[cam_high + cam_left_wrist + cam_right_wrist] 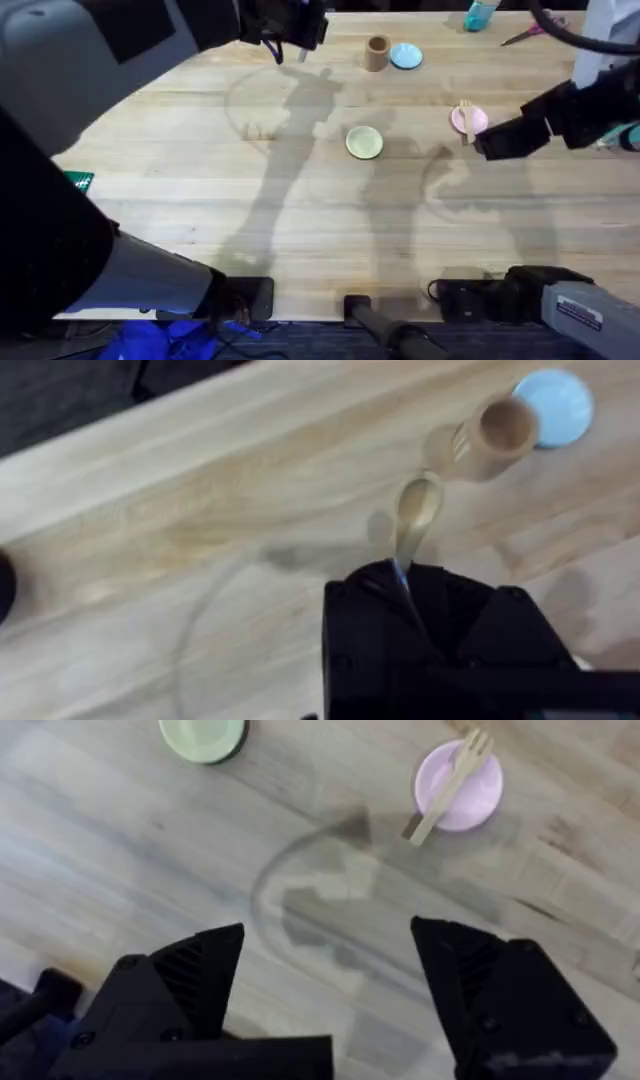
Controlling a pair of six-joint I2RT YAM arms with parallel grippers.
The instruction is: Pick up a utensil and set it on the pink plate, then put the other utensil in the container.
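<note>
No lettering, label or number in these views is clear enough to read.

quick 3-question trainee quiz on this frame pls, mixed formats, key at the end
1. True or false: the wooden fork lies across the pink plate.
2. What does the left claw hold? A) the fork B) the metal spoon C) the green plate
3. Fill in: the brown cup stands next to the ___ plate.

Key:
1. True; its handle overhangs the rim.
2. B; the handle is pinched, and the bowl points toward the cup.
3. Blue; the light blue plate. The right claw is open and holds nothing.
</note>
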